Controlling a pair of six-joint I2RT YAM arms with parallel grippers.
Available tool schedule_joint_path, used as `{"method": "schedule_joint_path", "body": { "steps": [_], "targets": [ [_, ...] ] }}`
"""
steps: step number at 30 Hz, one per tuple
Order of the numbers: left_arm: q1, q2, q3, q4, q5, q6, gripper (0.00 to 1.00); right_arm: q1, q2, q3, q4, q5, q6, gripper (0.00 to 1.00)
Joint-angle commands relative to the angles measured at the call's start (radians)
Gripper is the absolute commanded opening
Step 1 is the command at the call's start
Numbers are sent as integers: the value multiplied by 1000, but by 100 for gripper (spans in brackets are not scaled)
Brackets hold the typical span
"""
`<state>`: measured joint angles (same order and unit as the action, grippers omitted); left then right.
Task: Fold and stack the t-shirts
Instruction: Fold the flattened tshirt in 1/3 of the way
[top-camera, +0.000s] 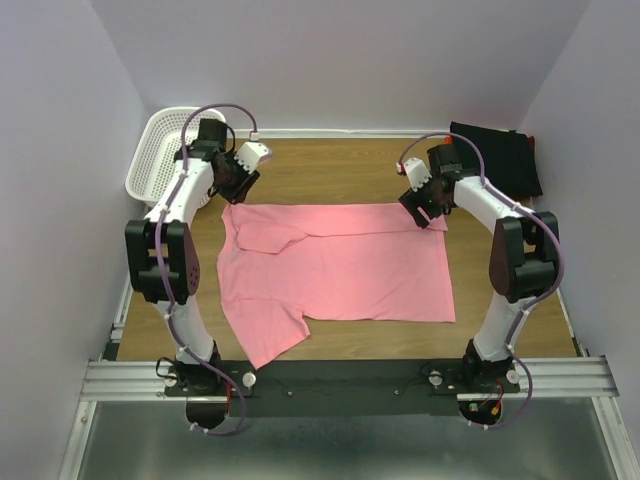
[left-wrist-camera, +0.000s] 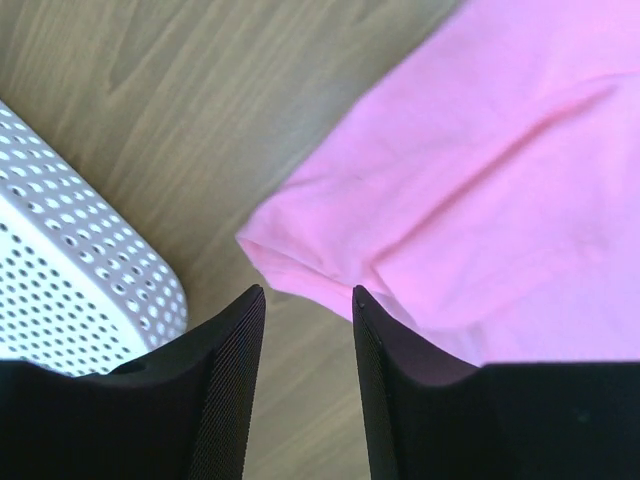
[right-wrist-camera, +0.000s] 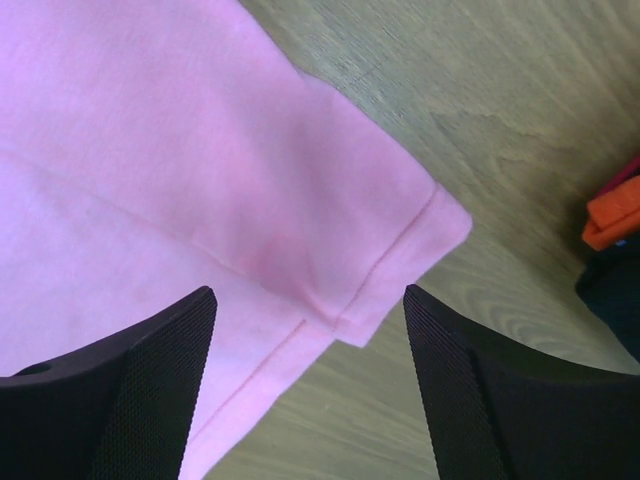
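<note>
top external view: the bright pink t-shirt (top-camera: 340, 270) lies spread flat in the middle of the wooden surface (top-camera: 330, 165), its far long edge folded over on itself and one sleeve sticking out at the near left. the left tool (top-camera: 240, 180) hovers at the shirt's far left corner, near the white lattice basket (top-camera: 165, 150) that sits in the far left corner of the surface. the right tool (top-camera: 422, 205) hangs over the shirt's far right corner. a black t-shirt (top-camera: 500, 155) lies at the far right, apart from the pink one. from the left wrist, the two fingers stand apart with bare wood between them, the pink corner just beyond their tips, nothing pinched. from the right wrist, the fingers are spread wide above the hemmed pink corner, not gripping it, and a bit of orange-red cloth (right-wrist-camera: 612, 215) shows at the right edge, beside dark cloth
</note>
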<state>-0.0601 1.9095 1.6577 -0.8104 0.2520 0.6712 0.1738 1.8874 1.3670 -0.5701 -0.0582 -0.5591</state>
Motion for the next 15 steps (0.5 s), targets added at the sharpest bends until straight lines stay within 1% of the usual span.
{"method": "schedule_joint_path", "body": {
  "steps": [1,4,8,15],
  "targets": [
    [26,-82,-131,-39,148,-54,52,-3,-43,-12,-57,6,-64,79],
    [36,-124,-206,-23,174,-76,52,-4,-48,-42,-65,14,-94,67],
    [43,-147,-269,-4,190,-93,52,-5,-39,-48,-65,41,-128,60],
    [52,-139,-303,17,202,-117,52,-11,4,-46,-66,52,-183,58]
  ]
}}
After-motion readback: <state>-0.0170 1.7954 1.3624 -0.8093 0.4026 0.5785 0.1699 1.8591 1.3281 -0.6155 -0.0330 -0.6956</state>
